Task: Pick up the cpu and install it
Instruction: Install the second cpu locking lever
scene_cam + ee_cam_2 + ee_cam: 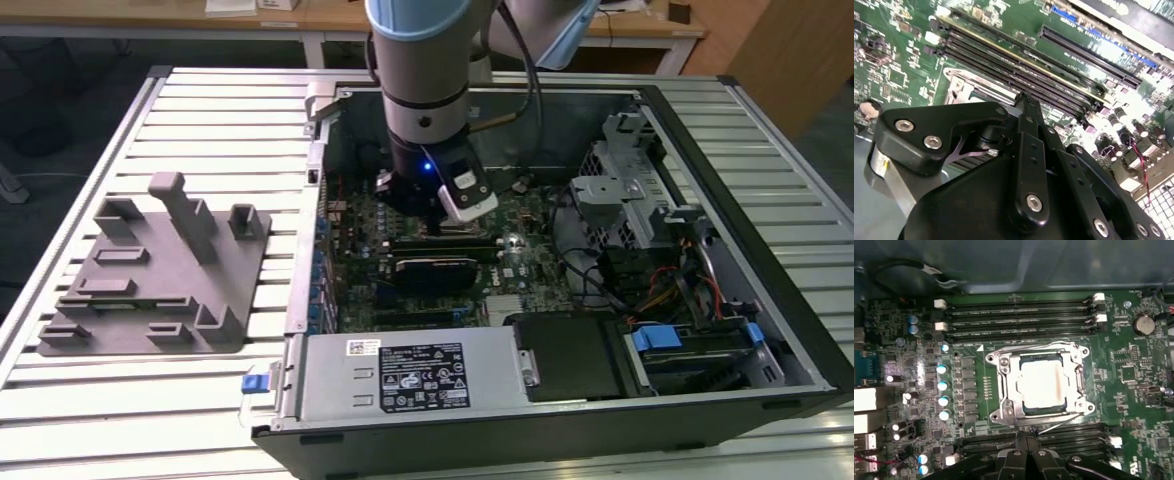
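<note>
**Pincer shut and empty beside the seated cpu**

Pincer fingers meet tip to tip, gripping nothing, low over the motherboard. Lying flat in its socket frame, the cpu sits just beside those tips, apart from them. By its look it is light, rigid, smooth-topped and fragile underneath; opposite edges seem the safest hold.

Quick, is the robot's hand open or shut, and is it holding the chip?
Hand: shut, fingertips pressed together, holding nothing. It hangs over the motherboard, beside the socket where the cpu already sits.
</note>
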`<act>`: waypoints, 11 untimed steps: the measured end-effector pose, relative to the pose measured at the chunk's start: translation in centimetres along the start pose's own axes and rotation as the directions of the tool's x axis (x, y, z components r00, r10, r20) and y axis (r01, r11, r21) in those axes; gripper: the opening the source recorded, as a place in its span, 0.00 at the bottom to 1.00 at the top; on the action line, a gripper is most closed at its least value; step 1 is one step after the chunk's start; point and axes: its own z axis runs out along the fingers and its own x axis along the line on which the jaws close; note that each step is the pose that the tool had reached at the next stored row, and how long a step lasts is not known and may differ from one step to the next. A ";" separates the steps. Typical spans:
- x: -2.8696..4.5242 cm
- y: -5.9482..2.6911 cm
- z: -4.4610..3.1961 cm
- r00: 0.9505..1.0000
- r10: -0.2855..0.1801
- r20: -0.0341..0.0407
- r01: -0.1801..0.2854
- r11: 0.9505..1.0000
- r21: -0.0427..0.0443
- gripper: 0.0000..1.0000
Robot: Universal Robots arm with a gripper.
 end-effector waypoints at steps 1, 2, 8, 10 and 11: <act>0.13 -0.10 0.05 1.000 0.000 -0.001 0.000 1.000 -0.007 0.11; 0.26 -0.20 0.11 1.000 0.000 -0.001 0.000 1.000 -0.012 0.11; 0.50 -0.42 0.41 1.000 0.000 -0.002 0.000 1.000 -0.019 0.11; 0.50 -0.42 0.41 1.000 0.000 -0.002 0.000 1.000 -0.019 0.11; 0.50 -0.42 0.41 1.000 0.000 -0.002 0.000 1.000 -0.019 0.11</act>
